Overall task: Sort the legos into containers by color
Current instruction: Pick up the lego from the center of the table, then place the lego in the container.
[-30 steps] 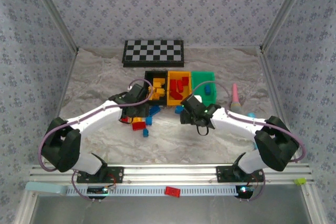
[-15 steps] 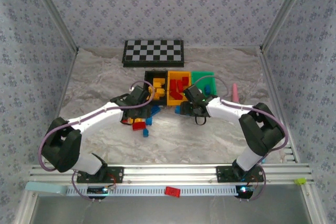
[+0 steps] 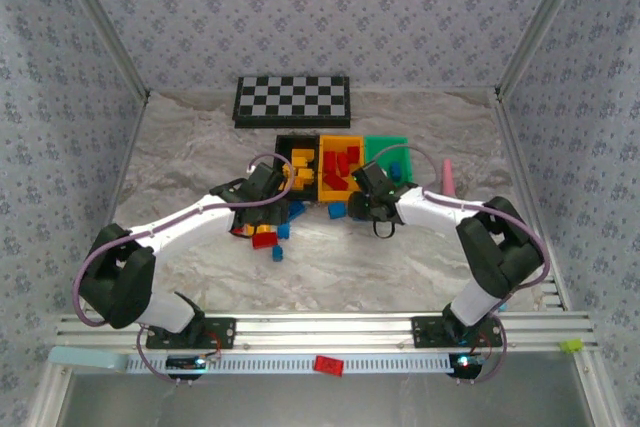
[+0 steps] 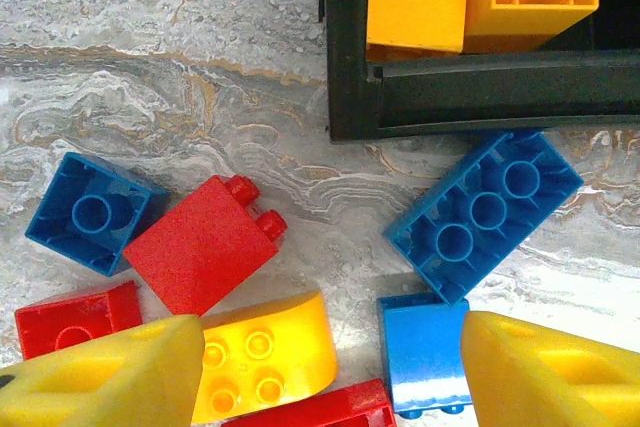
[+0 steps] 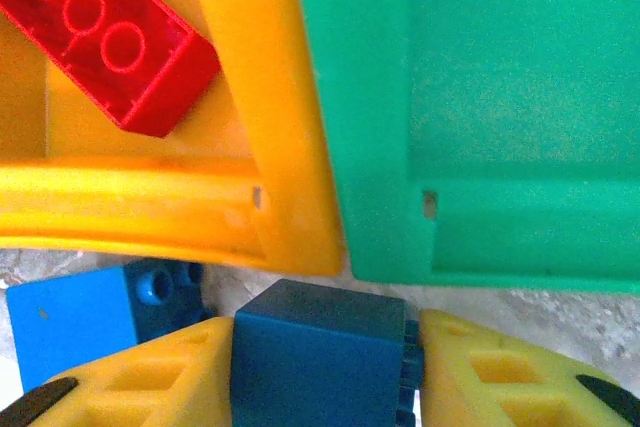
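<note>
My left gripper (image 4: 330,367) hovers open over loose legos (image 4: 200,257) beside the black bin (image 4: 480,92), which holds yellow ones. The yellow bin (image 5: 270,97) holds red. My right gripper (image 5: 320,372) pinches a dark blue brick (image 5: 318,332) just before the green bin (image 5: 480,97). I judge it is roughly half sorted.

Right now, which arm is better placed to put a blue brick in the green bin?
Right. The right gripper is closed on a dark blue brick just outside the green bin's near wall. The left gripper hangs open over loose bricks beside the black bin.
</note>
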`<state>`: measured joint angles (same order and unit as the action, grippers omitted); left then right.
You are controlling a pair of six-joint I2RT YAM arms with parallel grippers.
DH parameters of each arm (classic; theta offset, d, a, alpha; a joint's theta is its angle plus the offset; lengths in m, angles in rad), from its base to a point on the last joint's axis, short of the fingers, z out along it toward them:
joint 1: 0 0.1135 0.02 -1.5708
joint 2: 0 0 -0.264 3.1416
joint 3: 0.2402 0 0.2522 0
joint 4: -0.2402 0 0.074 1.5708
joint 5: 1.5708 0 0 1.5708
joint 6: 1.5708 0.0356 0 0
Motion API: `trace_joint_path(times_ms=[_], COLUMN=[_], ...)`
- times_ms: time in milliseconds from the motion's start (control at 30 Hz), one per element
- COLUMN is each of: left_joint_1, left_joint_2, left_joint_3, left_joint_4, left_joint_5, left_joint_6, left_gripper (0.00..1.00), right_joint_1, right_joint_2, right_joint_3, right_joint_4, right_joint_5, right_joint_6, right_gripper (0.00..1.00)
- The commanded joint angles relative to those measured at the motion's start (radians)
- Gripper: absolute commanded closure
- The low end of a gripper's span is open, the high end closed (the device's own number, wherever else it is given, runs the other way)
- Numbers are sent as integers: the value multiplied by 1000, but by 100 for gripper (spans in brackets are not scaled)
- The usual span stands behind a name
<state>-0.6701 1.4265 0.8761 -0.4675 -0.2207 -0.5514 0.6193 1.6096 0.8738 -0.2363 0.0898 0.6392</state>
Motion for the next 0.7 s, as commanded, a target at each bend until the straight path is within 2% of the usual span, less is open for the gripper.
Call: trace_joint_path(times_ms=[0,300,400,600,667], left_joint_1=[-9,-25,-48,-117,-137], left_joint_2=[-9,15,45,118,146], left_joint_3=[2,33,57,119,147], left_joint_4=[14,20,28,30,26], left_joint_5=[14,34,38,32,30], left_joint_6=[2,5,2,-5,-7], left_gripper=[32,32,32,32,32], right_joint_1=[-3,-21,-78,-235,-280], right_joint_2=[-52,-234,-268,-214,-164], right_joint_3=[-35,-2,37,137,172], right_joint_4=[-73,-164,-179,-177,-161], right_joint_5=[24,64,71,45,8], right_joint_6=[-2,-53,-89,-161,-179], right_gripper=[56,57,57,54,47])
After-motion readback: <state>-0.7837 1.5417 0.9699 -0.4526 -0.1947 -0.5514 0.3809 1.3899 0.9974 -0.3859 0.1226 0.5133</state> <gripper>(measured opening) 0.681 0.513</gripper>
